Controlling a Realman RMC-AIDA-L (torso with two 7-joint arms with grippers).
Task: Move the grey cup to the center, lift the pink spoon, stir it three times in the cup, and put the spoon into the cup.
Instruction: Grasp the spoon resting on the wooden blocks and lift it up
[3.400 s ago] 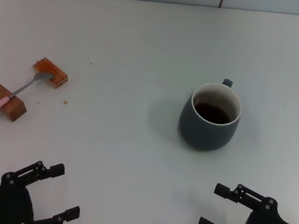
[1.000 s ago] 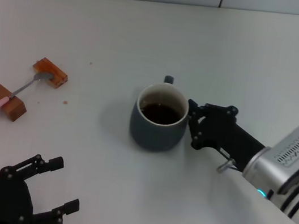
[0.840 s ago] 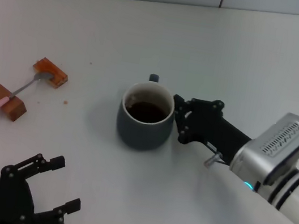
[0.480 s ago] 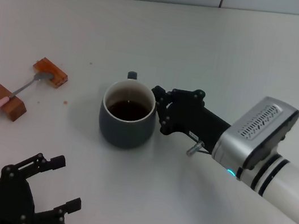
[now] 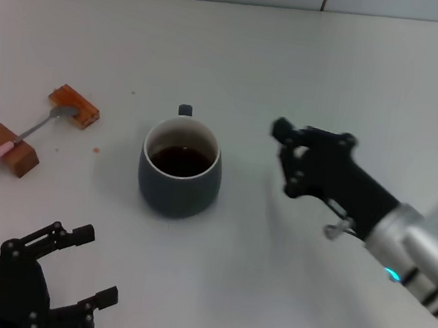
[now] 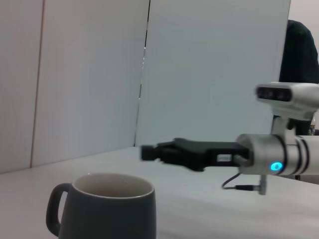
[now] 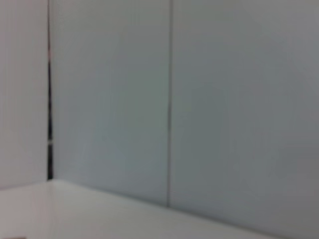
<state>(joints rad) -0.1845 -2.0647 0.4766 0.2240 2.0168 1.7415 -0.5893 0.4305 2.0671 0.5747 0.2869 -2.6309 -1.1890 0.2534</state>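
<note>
The grey cup (image 5: 180, 168) stands upright near the table's middle, with dark liquid inside and its handle pointing away from me. It also fills the low foreground of the left wrist view as the grey cup (image 6: 109, 209). My right gripper (image 5: 284, 160) hovers closed to the right of the cup, a clear gap apart from it, holding nothing. The right gripper (image 6: 149, 152) shows past the cup in the left wrist view. The pink spoon (image 5: 14, 139) lies at the far left, bridging two orange-brown blocks. My left gripper (image 5: 97, 266) stays open at the near left edge.
One orange-brown block (image 5: 74, 105) supports the spoon's bowl and another block (image 5: 9, 149) its handle. A tiled wall runs along the table's far edge. The right wrist view shows wall panels and a strip of the table top.
The right gripper pushed the cup leftward to the table's middle, then drew back to the right. Neither the left arm nor the spoon has moved.
</note>
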